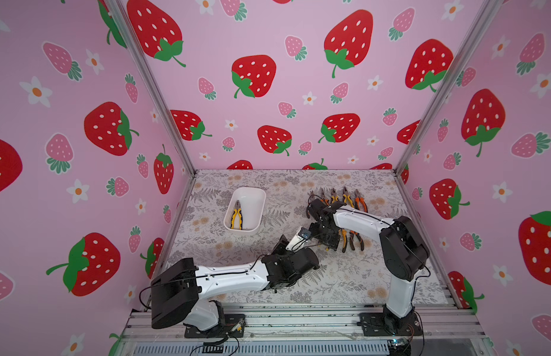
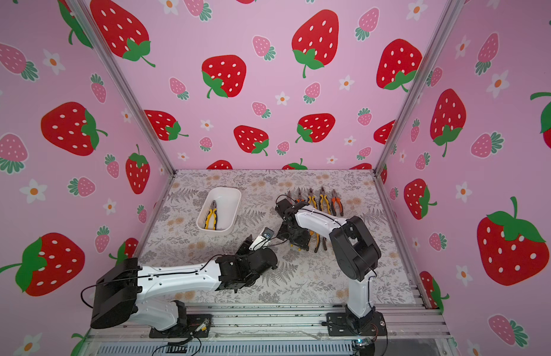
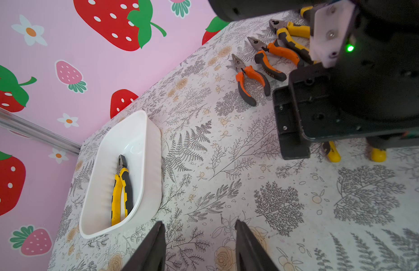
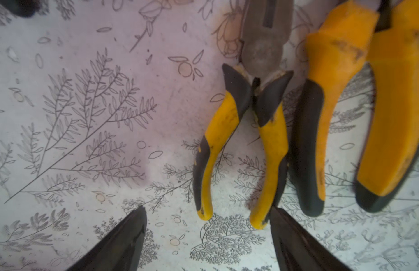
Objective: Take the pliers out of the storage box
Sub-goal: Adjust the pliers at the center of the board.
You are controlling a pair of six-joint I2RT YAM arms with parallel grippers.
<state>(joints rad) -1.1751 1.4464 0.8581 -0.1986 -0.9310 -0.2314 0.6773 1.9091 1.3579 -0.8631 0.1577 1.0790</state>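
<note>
The white plastic storage box [image 1: 248, 188] with round corners sits on the flat table top with grey ferns and flowers [image 1: 206, 246], near the far corner on the robot's left. A pair of pliers with yellow-and-black handles [image 1: 236, 215] and a dark metal nose lies inside the box. It sits close along the left long wall, nose pointing to the far end, and the rest of the box floor is bare. A stretch of table about as wide as the box runs between the box's left side and the pink strawberry wall [image 1: 83, 185]. To the right of the box there is a wide bare stretch of table. Past it lies a far row of five pliers [image 1: 346, 197], noses pointing away from the robot. More pliers lie nearer the robot than that row, partly hidden by the white right arm [image 1: 360, 218]. The right gripper [image 4: 207, 207] points down over them. Its two black fingers [image 4: 124, 239] are spread wide and pinch nothing. A second pair of yellow-and-black pliers [image 4: 217, 131] lies flat on the table between them. One finger is just beside a handle tip and the other is well apart. Orange-and-black pliers [image 4: 325, 70] lie just beside that pair. The left gripper [image 3: 199, 222] hovers over bare table off the box's near right corner, near the box but not touching it. Its fingers are apart, with only table showing between them. The two grippers are near each other.
</note>
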